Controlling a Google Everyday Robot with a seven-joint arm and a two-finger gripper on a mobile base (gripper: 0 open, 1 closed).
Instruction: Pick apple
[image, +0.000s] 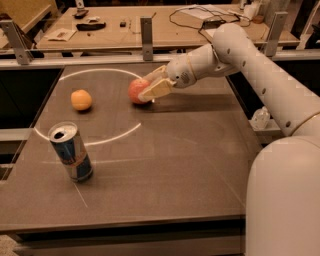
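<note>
Three things on the table (190, 165) rn: apple (134, 90), a smaller orange fruit (81, 99) and a drink can (71, 151). Apple is toward the far side, roughly mid table, inside the white arc (100, 142) marked on the top. Gripper (146, 87) is right on it, coming in from the right w/ one beige finger on the near side of the fruit and the other on the far side. Both look pressed against the skin, so afaict it's clamped on the apple. Only the right part of the apple is covered; the left half is in plain view. Can't tell if it's resting on the surface or a hair above, there's a dark shadow right under it. Arm (260, 65) reaches over from the right, and the robot's big white body (282, 200) fills the near right corner. Orange fruit sits left of the apple, apart from it, also inside the arc. Can is upright at near left w/ an opened top, well apart from both fruits. Far back there's a wooden bench (125, 30) w/ cables (200, 17) and small bits on it.
</note>
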